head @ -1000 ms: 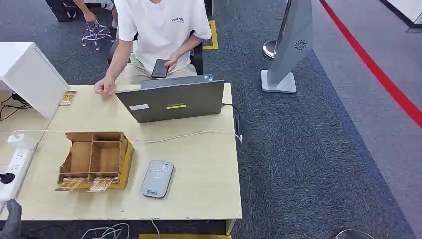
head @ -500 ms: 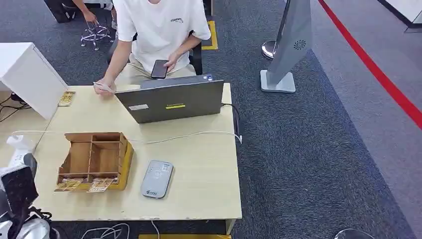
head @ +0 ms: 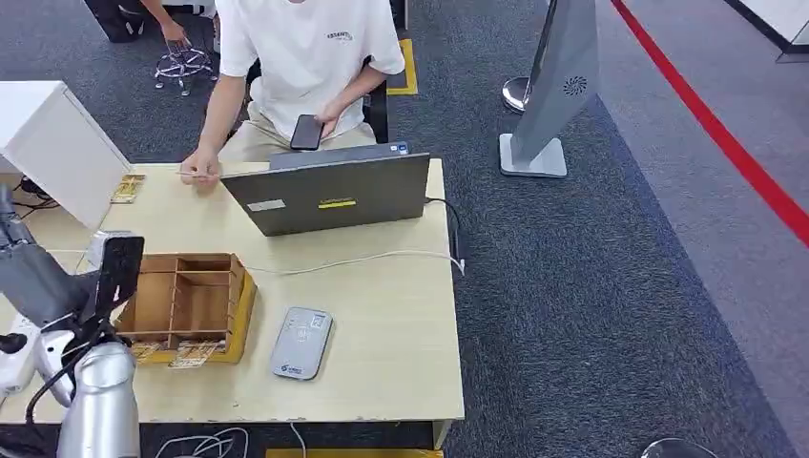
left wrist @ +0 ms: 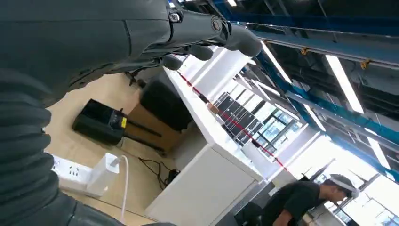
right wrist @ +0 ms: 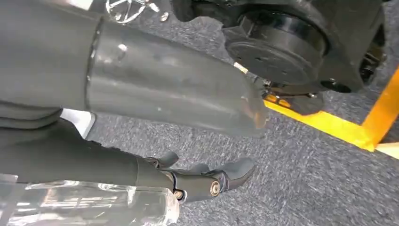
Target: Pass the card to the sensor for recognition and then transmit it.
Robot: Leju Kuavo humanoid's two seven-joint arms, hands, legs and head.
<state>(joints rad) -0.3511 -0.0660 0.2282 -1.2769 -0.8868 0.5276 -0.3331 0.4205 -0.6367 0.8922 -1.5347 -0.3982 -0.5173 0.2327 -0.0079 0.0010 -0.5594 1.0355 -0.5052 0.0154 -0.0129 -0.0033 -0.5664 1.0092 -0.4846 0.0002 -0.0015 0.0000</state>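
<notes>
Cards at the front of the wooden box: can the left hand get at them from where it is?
Probably yes. The left hand is raised beside the wooden box, holding nothing, and the cards lie uncovered at the box's near edge with nothing between.

cards [head: 176, 354]: patterned tan, lying flat side by side, at the wooden organizer's [head: 186, 303] near edge | sensor [head: 301, 343]: grey rounded reader, flat on table, just right of organizer
</notes>
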